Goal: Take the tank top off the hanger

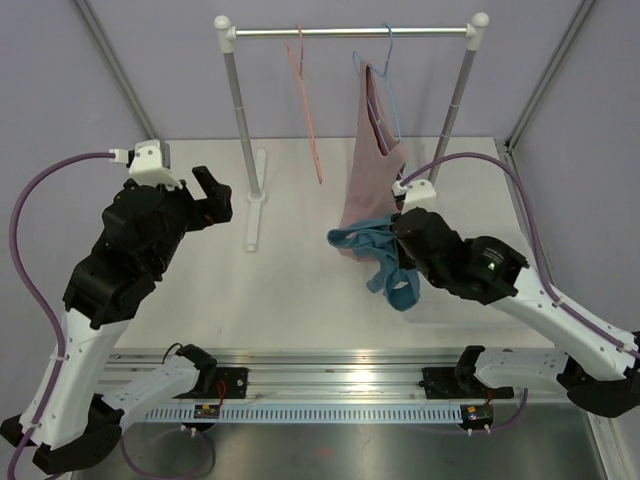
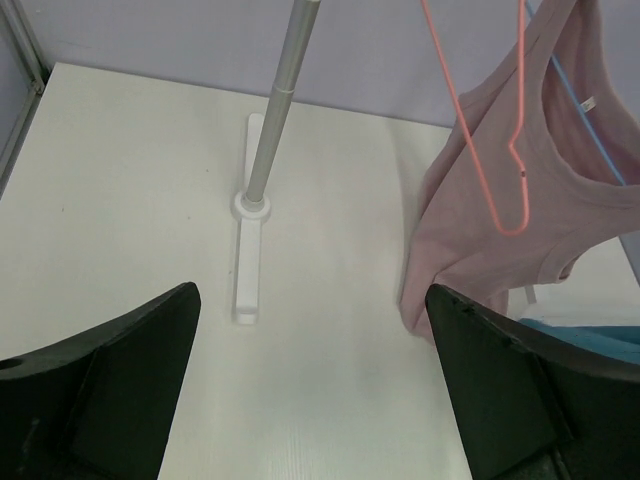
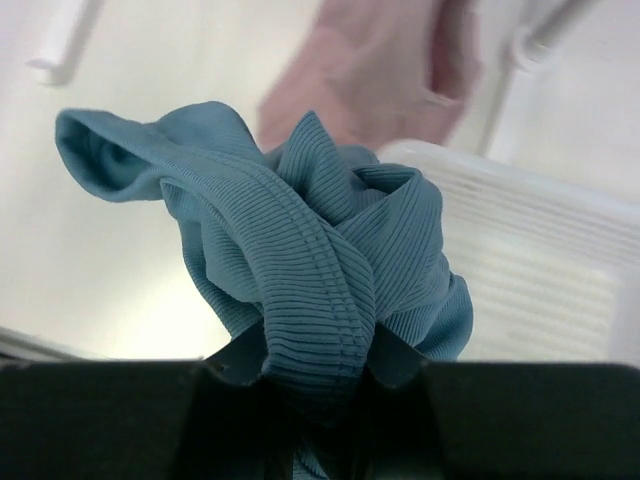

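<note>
The teal-blue tank top hangs bunched from my right gripper, off the hanger and well above the table. In the right wrist view the ribbed teal fabric is pinched between the shut jaws of that gripper. The pink wire hanger hangs bare on the rail; it also shows in the left wrist view. My left gripper is open and empty, left of the rack post. In its wrist view the gripper has its fingers wide apart above bare table.
A dusty-pink tank top hangs on a light-blue hanger at the right of the rail. The rack's left post and foot stand between the arms. A white ribbed tray lies under the right gripper.
</note>
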Motion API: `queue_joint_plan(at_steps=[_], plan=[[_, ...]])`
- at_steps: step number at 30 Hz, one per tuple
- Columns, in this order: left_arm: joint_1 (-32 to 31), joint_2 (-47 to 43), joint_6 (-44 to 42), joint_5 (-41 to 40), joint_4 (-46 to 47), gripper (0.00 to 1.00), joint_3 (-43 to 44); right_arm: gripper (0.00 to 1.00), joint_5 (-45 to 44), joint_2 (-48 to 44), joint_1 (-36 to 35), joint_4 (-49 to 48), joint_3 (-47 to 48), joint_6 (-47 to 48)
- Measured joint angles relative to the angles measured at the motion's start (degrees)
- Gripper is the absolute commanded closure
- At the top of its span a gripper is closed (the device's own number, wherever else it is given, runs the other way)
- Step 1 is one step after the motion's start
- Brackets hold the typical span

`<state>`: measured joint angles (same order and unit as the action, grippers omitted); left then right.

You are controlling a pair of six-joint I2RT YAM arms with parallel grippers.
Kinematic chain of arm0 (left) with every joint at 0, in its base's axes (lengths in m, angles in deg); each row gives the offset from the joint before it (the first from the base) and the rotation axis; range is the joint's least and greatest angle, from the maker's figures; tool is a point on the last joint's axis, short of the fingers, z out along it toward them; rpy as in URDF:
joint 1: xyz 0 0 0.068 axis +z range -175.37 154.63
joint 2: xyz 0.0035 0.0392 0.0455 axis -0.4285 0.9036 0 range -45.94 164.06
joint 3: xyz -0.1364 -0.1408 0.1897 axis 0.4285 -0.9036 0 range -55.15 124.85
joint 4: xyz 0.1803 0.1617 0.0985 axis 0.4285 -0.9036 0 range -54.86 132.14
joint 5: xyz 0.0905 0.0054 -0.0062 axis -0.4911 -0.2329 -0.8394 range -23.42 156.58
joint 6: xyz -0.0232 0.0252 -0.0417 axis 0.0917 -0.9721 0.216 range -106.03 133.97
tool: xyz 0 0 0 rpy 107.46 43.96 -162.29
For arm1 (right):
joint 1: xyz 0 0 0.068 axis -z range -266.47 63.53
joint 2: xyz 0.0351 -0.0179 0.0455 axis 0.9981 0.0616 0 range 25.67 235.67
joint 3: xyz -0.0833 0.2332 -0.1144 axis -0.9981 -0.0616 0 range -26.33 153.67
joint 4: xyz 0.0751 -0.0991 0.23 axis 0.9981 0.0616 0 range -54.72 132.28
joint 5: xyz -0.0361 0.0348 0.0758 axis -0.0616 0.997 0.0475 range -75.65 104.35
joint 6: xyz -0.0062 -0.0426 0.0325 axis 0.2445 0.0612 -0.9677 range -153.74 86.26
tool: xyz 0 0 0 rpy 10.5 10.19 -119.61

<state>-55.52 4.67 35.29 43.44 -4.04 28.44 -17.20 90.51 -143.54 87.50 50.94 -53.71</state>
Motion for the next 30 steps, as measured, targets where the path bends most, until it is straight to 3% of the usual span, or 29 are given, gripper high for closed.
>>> queue_joint_plan(at_steps=[7,12,15,16,17,20,22,23,24,30], plan=[[0.00,0.07,0.00,-0.46,-1.36,0.01,0.00,1.00,-7.82,-6.82,3.37,16.72,0.83,-5.86],[0.00,0.44,-0.37,0.04,-1.40,0.01,0.00,0.99,-9.79,-7.43,8.63,20.06,-1.33,-7.34],[0.00,0.92,-0.66,0.48,-1.46,0.01,0.11,0.91,-9.35,-6.21,15.10,18.78,-4.96,-6.64],[0.00,1.20,-0.83,0.63,-1.81,0.01,0.35,0.84,-9.29,-5.44,17.77,18.10,-6.21,-6.21],[0.00,1.57,-1.03,0.70,-1.84,0.01,0.61,0.55,-8.96,-4.59,20.22,17.46,-7.23,-5.73],[0.00,2.71,-1.73,0.76,-2.32,0.01,1.36,0.39,-8.96,-2.19,23.56,16.00,-8.31,-4.83],[0.00,2.99,-2.10,0.44,-2.99,0.01,1.46,0.13,-9.40,-1.33,23.93,14.58,-8.20,-4.24],[0.00,3.04,-2.29,0.20,-3.50,0.01,1.46,0.04,-9.57,-1.09,24.09,14.32,-7.85,-3.72],[0.00,3.10,-2.47,-0.13,-3.93,0.01,1.46,0.01,-9.81,-0.85,24.35,14.19,-7.17,-3.32],[0.00,3.13,-3.63,-3.69,-4.96,0.01,1.36,0.00,-10.95,-0.79,25.38,13.07,0.37,-0.61]])
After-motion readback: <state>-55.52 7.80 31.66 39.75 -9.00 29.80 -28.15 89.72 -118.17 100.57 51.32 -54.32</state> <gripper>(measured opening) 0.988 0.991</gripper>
